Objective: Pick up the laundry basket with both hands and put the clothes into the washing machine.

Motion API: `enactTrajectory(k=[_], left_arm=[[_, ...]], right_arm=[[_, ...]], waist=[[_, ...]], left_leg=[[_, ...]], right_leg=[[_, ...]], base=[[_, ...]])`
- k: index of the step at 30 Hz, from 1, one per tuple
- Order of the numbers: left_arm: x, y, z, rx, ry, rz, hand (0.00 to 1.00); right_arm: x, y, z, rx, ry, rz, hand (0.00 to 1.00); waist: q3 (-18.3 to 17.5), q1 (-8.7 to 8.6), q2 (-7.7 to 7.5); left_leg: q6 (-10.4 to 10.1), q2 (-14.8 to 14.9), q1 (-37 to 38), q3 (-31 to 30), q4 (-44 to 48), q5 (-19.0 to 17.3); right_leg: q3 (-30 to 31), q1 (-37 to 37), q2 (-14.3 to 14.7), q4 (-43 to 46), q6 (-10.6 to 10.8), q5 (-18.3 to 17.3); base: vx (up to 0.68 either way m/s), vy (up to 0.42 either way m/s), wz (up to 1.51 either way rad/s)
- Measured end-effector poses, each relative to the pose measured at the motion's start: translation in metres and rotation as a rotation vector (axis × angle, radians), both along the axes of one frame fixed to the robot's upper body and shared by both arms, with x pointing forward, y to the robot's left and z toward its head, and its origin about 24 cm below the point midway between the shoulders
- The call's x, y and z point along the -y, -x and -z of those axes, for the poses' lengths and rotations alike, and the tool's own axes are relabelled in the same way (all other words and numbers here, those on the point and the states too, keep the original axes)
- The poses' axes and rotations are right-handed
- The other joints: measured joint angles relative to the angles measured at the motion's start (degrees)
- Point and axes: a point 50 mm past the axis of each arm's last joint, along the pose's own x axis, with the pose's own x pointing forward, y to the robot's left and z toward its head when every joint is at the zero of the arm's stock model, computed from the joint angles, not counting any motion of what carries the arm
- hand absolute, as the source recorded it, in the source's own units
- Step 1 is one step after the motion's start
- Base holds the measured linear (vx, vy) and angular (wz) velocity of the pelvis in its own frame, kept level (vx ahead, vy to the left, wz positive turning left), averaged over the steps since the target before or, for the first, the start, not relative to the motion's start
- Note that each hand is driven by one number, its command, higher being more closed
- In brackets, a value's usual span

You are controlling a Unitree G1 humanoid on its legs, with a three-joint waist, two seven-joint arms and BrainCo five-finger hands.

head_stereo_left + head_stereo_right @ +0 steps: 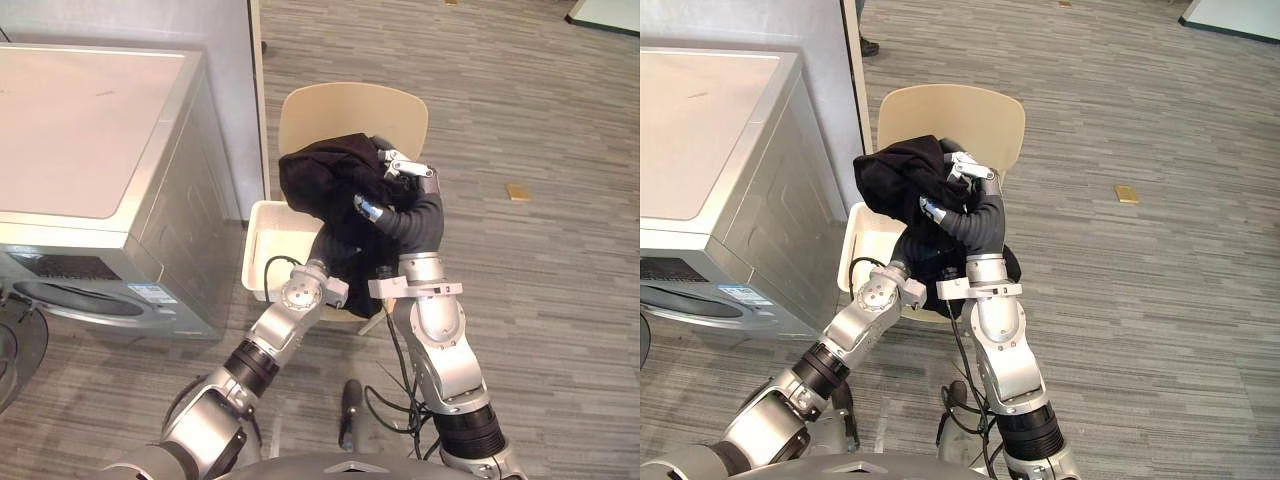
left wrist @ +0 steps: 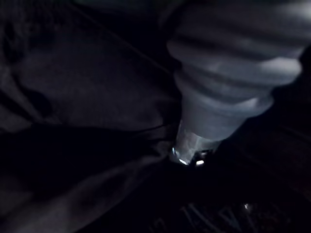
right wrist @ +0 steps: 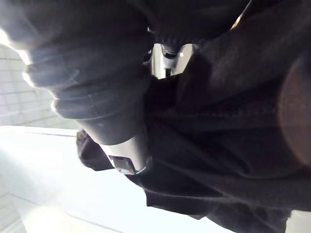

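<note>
A black garment [image 1: 325, 180] is bunched up above the white laundry basket [image 1: 265, 240], which stands on a beige chair [image 1: 350, 110]. My right hand [image 1: 408, 170] lies on the garment's right upper side, its fingers curled into the cloth. My left arm runs up from the lower left, and my left hand [image 2: 187, 148] is buried under the dark cloth, so its fingers are hidden. Part of the garment hangs down between my two wrists over the basket's right half. The washing machine [image 1: 90, 150] stands to the left of the chair.
A grey partition wall [image 1: 230, 60] rises behind the washing machine. The machine's round door [image 1: 15, 350] hangs open at the lower left. A small tan object [image 1: 518, 192] lies on the grey floor to the right. A person's shoe [image 1: 870, 47] shows behind the partition.
</note>
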Motion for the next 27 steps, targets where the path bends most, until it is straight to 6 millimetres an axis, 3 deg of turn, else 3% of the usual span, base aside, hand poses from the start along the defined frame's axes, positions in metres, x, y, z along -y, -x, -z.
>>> enactTrajectory(k=[10,13,20,23,25,27], left_arm=[[-0.025,-0.004,-0.025,0.085,0.127,-0.118,1.0],[-0.04,-0.004,-0.023,0.077,0.168,-0.179,1.0],[-0.088,0.003,-0.039,0.162,0.276,-0.352,1.0],[-0.107,0.006,-0.045,0.199,0.294,-0.422,1.0],[-0.124,0.01,-0.059,0.283,0.323,-0.478,1.0],[-0.129,0.013,-0.068,0.336,0.333,-0.494,1.0]], right_arm=[[-0.001,-0.002,0.005,-0.022,0.004,0.001,0.0],[-0.001,-0.009,0.016,-0.08,0.02,0.009,0.0],[0.001,-0.011,0.019,-0.093,0.031,0.01,0.0],[0.007,-0.016,0.025,-0.122,0.023,0.038,0.0],[0.014,-0.02,0.029,-0.146,0.013,0.074,0.0],[0.023,-0.022,0.031,-0.155,0.008,0.11,0.0]], waist=[[-0.16,0.01,0.26],[-0.54,0.23,0.65],[-1.54,0.95,2.01],[-2.04,1.16,2.24],[-2.49,1.51,2.62],[-2.88,1.83,3.18]], left_leg=[[-0.13,0.0,1.12,0.58,-0.07,0.03],[0.03,-0.02,3.09,0.59,-0.24,-0.09],[-0.81,-0.4,6.85,-0.61,-2.27,-0.18],[-1.12,-0.39,7.73,-4.11,-2.22,0.12],[-1.51,-0.19,5.79,-9.5,-2.18,1.34],[-0.8,0.99,2.92,-9.8,-3.15,1.83]], right_leg=[[0.75,0.46,0.03,-0.16,-0.23,0.33],[0.64,2.72,0.12,-0.76,0.13,0.78],[-1.04,7.33,0.13,-1.96,-0.14,0.03],[-4.28,10.46,0.21,-1.48,-0.25,-1.22],[-9.32,12.61,0.99,-1.83,-0.84,-2.01],[-13.92,12.95,1.7,-1.6,-1.37,-2.63]], base=[[0.0,-0.01,-0.04],[0.0,0.0,0.0],[0.01,0.0,0.11],[0.01,-0.039,0.57],[-0.02,-0.065,1.1],[-0.09,-0.084,1.15]])
